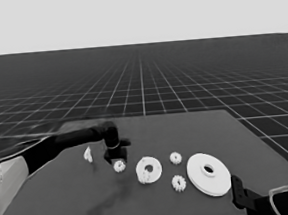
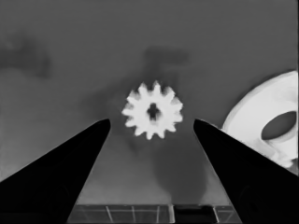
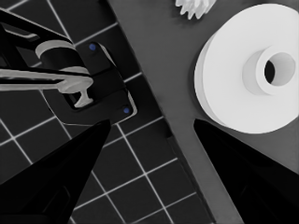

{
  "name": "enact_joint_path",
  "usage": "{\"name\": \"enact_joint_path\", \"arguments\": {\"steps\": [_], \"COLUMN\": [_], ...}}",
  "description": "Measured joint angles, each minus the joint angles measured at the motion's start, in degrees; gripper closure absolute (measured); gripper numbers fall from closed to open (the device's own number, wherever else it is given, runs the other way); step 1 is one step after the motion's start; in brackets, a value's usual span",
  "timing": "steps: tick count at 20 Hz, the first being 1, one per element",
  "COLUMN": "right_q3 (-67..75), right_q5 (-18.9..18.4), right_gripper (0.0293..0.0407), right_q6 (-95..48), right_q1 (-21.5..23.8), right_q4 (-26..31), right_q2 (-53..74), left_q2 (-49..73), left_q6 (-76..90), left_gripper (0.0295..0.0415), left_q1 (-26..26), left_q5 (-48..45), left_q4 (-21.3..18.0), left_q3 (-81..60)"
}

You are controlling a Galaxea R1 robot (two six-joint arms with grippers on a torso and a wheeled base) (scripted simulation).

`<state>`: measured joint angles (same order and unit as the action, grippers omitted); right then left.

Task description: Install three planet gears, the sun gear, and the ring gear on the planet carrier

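The left hand (image 1: 117, 157) hangs over the left part of the surface (image 1: 56, 204), fingers apart, straddling a small gear (image 2: 152, 116) that lies flat below, untouched. Just right of that gear lies the smaller round part (image 1: 149, 170). Two more gears (image 1: 175, 157) (image 1: 179, 183) lie between it and the larger round part (image 1: 208, 174). A thin white piece (image 1: 88, 154) lies left of the hand. The right hand (image 3: 152, 126) waits at the near right corner, fingers apart.

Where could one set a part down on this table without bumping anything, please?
The table is bare along its far edge and at its near left. The middle is crowded: the left hand hovers open over a gear, flanked by the thin white piece and the smaller round part; two gears and the larger round part follow rightward.
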<state>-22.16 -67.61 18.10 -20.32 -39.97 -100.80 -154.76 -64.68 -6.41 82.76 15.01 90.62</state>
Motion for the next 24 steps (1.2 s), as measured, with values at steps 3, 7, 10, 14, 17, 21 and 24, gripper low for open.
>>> {"name": "enact_joint_path", "arguments": {"steps": [3, 7, 10, 14, 17, 21, 24], "right_q3": [0.0, 0.0, 0.0, 0.0, 0.0, 0.0, 0.0], "right_q5": [0.0, 0.0, 0.0, 0.0, 0.0, 0.0, 0.0], "right_gripper": [0.0315, 0.0315, 0.0315, 0.0315, 0.0315, 0.0315, 0.0315], "right_q6": [0.0, 0.0, 0.0, 0.0, 0.0, 0.0, 0.0], "right_q1": [0.0, 0.0, 0.0, 0.0, 0.0, 0.0, 0.0], "right_q4": [0.0, 0.0, 0.0, 0.0, 0.0, 0.0, 0.0], "right_q2": [0.0, 0.0, 0.0, 0.0, 0.0, 0.0, 0.0], "left_q2": [-1.1, -1.4, -1.4, -1.5, -1.5, 1.3, 1.5], "left_q6": [1.5, 1.9, 1.9, 1.9, 1.9, -1.8, -2.0], "left_gripper": [0.0326, 0.0326, 0.0397, 0.0398, 0.0398, 0.0398, 0.0398], "left_q1": [-3.0, -3.6, -3.7, -3.6, -3.6, 4.9, 6.8], "left_q5": [-1.9, -2.4, -2.4, -2.4, -2.4, 2.5, 3.3], "left_q4": [2.3, 2.8, 2.9, 2.9, 2.9, -4.3, -6.0], "left_q3": [3.2, 3.9, 4.0, 4.0, 4.0, -3.6, -4.1]}}
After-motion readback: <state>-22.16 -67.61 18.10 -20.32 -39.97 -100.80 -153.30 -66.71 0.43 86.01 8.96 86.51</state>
